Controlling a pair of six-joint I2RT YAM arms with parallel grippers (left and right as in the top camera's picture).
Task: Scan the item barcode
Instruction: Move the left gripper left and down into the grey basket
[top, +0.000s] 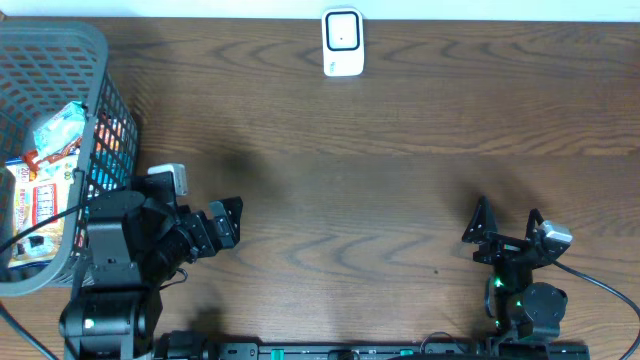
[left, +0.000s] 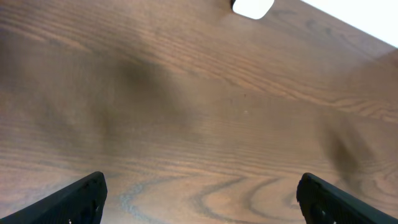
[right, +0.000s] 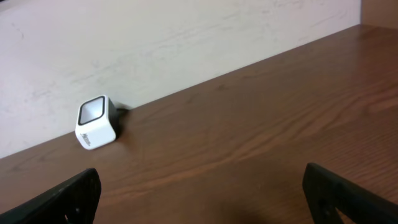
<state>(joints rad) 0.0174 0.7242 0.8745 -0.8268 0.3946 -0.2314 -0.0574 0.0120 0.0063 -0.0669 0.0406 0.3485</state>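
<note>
A white barcode scanner with a dark window stands at the table's far edge; it also shows as the scanner in the right wrist view and as a white corner of the scanner in the left wrist view. Packaged items lie in a grey mesh basket at the left. My left gripper hangs open just right of the basket, nothing between its fingers. My right gripper is open over bare wood at the near right, also holding nothing.
The table is brown wood, with a pale wall behind the scanner. The basket takes up the left edge. Both arm bases sit along the near edge.
</note>
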